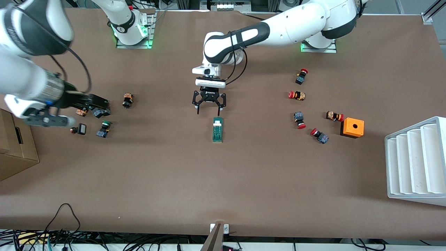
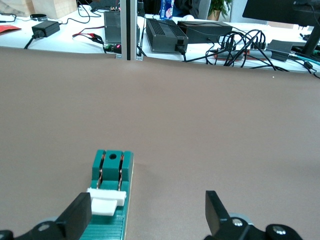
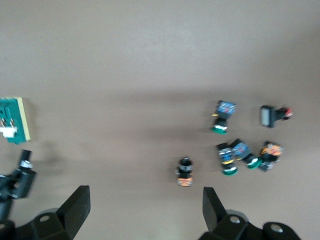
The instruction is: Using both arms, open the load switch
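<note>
Load switch, a narrow dark-green block with a white tab at one end, lies flat near the middle of the brown counter, its white tab end pointing toward the robots' bases. Just above that tab end hangs the left gripper, fingers spread wide and holding nothing. In the left wrist view the switch sits close beside one finger of the left gripper, inside the gap between the fingers.

Over the right arm's end of the counter, the right gripper is held high, its fingers also spread and empty; the right wrist view shows the right gripper above a loose cluster of green-capped push buttons. One more button lies a little apart from that cluster, toward the switch.

Toward the left arm's end lie several red-capped push buttons, and near them stands an orange box with a round hole in its top. A white stepped tray sits at that edge, nearer the front camera. A cardboard box sits at the right arm's edge.
</note>
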Action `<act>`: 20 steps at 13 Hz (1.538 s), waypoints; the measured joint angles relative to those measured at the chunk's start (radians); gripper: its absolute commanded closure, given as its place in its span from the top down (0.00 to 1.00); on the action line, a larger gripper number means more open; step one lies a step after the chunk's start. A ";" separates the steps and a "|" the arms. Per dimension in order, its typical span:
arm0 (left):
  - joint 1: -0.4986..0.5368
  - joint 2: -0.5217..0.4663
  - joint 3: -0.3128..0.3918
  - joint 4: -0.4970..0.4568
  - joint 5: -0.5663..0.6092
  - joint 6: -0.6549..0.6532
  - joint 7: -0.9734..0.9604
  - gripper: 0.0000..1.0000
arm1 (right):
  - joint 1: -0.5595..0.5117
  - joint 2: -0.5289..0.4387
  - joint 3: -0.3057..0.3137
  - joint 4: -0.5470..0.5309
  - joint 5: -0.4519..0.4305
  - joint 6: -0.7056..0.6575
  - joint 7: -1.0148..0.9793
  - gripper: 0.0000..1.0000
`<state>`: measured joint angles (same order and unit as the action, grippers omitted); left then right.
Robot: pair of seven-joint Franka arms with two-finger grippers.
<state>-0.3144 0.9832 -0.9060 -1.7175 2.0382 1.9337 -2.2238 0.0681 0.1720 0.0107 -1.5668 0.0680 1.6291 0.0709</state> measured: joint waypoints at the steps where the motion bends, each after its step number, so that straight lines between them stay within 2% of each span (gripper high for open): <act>1: 0.016 -0.014 -0.022 0.003 -0.052 0.000 0.048 1.00 | -0.002 -0.030 -0.035 -0.021 -0.002 0.000 -0.065 0.99; 3: 0.041 -0.063 -0.064 0.023 -0.218 0.000 0.144 1.00 | -0.005 -0.092 -0.074 -0.072 -0.024 0.000 -0.138 0.99; 5: 0.052 -0.130 -0.098 0.083 -0.425 0.000 0.279 1.00 | -0.005 -0.145 -0.078 -0.122 -0.048 0.001 -0.154 0.99; 9: 0.083 -0.252 -0.108 0.243 -0.808 -0.009 0.612 1.00 | -0.005 -0.152 -0.077 -0.107 -0.052 0.011 -0.161 0.99; 11: 0.100 -0.285 -0.107 0.351 -0.979 -0.095 0.799 1.00 | -0.005 -0.148 -0.077 -0.092 -0.052 0.012 -0.163 0.99; 14: 0.112 -0.300 -0.099 0.569 -1.183 -0.281 1.070 1.00 | -0.005 -0.132 -0.077 -0.082 -0.055 0.013 -0.163 0.99; 16: 0.116 -0.307 -0.040 0.692 -1.317 -0.375 1.214 1.00 | -0.005 -0.119 -0.077 -0.081 -0.055 0.016 -0.160 0.99; 20: 0.119 -0.311 0.204 0.860 -1.593 -0.509 1.469 1.00 | -0.005 -0.115 -0.077 -0.060 -0.056 0.018 -0.159 0.99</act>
<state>-0.1954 0.6724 -0.7018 -0.8570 0.4452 1.4245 -0.7550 0.0632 0.0573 -0.0662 -1.6266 0.0119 1.6467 -0.0879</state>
